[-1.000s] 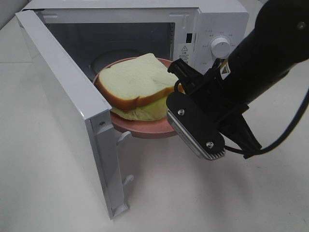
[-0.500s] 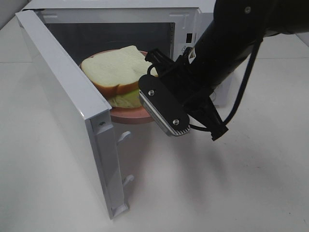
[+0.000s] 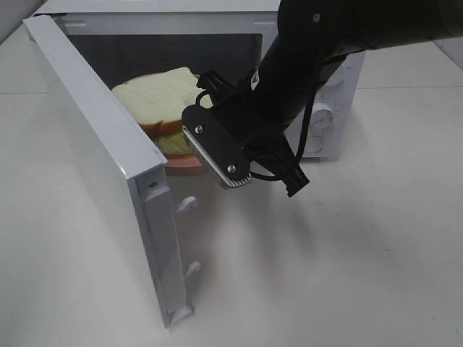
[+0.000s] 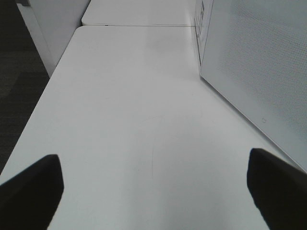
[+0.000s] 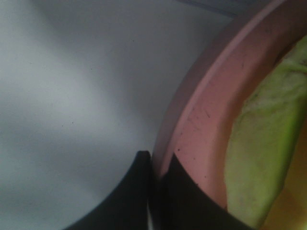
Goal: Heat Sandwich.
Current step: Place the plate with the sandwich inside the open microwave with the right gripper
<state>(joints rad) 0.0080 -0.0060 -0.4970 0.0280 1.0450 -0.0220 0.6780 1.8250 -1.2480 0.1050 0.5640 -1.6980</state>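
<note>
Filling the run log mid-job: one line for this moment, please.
right fingers: shut on plate rim | left fingers: open, over table | sandwich: on plate, partly inside microwave | door: open

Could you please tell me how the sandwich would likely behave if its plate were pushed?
The sandwich looks soft and light, so it would probably squash if gripped. It lies loose on the plate, so a jerk might slide it; its green filling may flop.

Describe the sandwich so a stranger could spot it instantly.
Find the white microwave with its door swung open. In its opening is a round pink plate, and the sandwich lies on it: pale white bread with yellowish-green filling, the only food in sight.
</note>
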